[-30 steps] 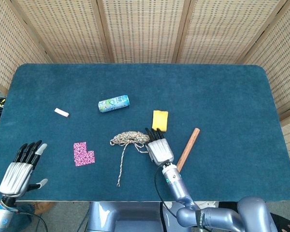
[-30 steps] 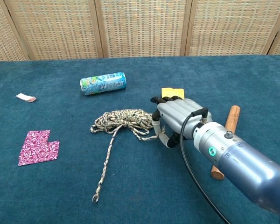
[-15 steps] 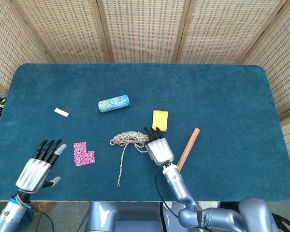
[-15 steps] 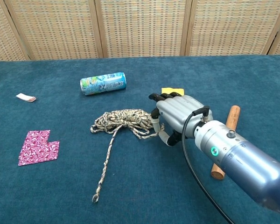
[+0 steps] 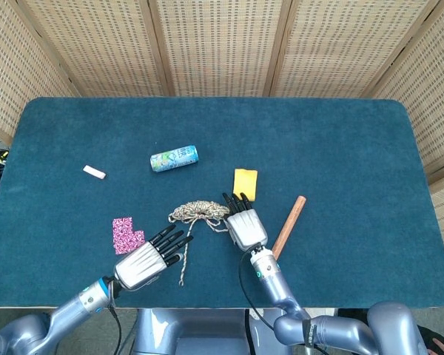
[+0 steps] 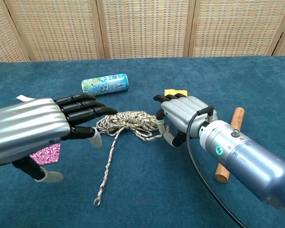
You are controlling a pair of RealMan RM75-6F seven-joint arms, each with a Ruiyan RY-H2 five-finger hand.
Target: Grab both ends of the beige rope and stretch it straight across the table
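The beige rope (image 5: 198, 212) lies bunched in a loose coil mid-table, and one tail (image 5: 183, 259) runs toward the front edge. In the chest view the coil (image 6: 126, 121) sits between both hands, with its free end (image 6: 96, 203) near the front. My left hand (image 5: 149, 259) hovers just left of the tail with its fingers stretched out and apart, holding nothing; it fills the left of the chest view (image 6: 35, 130). My right hand (image 5: 244, 225) sits at the coil's right side with its fingertips (image 6: 165, 99) bent down beside a rope strand, and I see no grip on it.
A green-blue can (image 5: 174, 157) lies on its side behind the rope. A yellow sponge (image 5: 245, 183) sits just beyond my right hand, and a wooden stick (image 5: 288, 228) lies to its right. A pink patterned piece (image 5: 127, 233) and a small white block (image 5: 94, 171) lie to the left.
My left hand has swept right from the table's front-left corner to just beside the rope's tail. My right hand has stayed by the coil with only a slight shift.
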